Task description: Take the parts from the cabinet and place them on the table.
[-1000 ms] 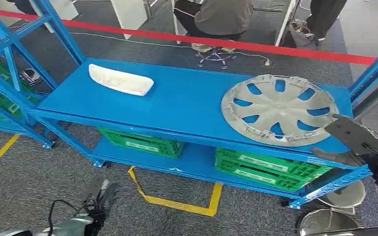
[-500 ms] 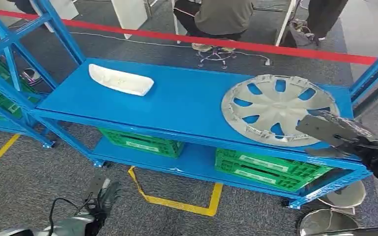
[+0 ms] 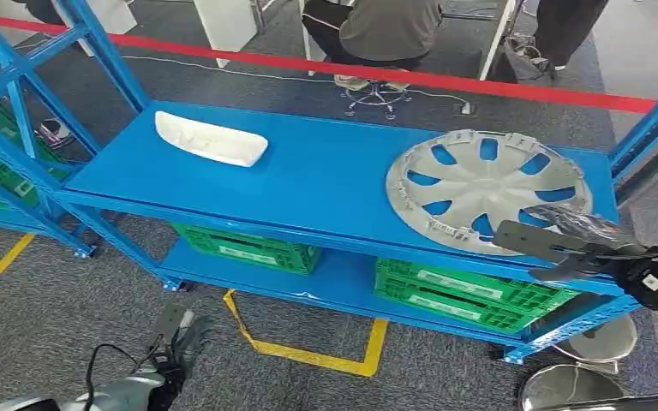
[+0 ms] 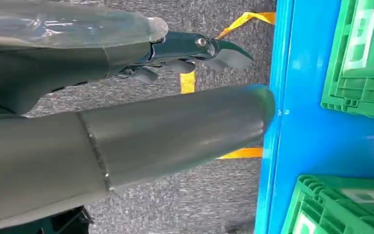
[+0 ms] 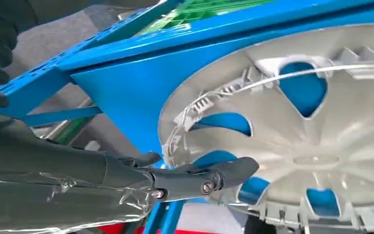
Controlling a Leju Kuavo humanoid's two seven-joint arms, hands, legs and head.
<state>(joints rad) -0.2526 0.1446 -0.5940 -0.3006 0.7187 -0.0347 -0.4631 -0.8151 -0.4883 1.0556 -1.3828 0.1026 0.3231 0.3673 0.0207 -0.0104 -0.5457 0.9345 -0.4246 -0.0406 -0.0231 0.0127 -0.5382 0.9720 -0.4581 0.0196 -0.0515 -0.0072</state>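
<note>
Two parts lie on the blue shelf (image 3: 308, 175) in my head view: the silver hubcap (image 3: 486, 190) toward its right end and a white moulded part (image 3: 209, 139) near its far left corner, with bare blue between them. My right hand (image 3: 565, 240) reaches over the shelf's front edge at the hubcap's near rim, fingers apart, holding nothing that I can see. Green crates (image 3: 463, 295) sit on the lower tier; their pale labels are too small to read. Behind the shelf runs a red line (image 3: 445, 80), past it a seated person (image 3: 385, 30). My left hand (image 3: 176, 347) hangs low over the carpet before the shelf. From the left wrist, my left hand (image 4: 190, 48) is empty, fingers loosely apart, beside the lower tier's edge. From the right wrist, my fingers (image 5: 199, 175) sit at the hubcap (image 5: 297, 126) rim; contact unclear.
</note>
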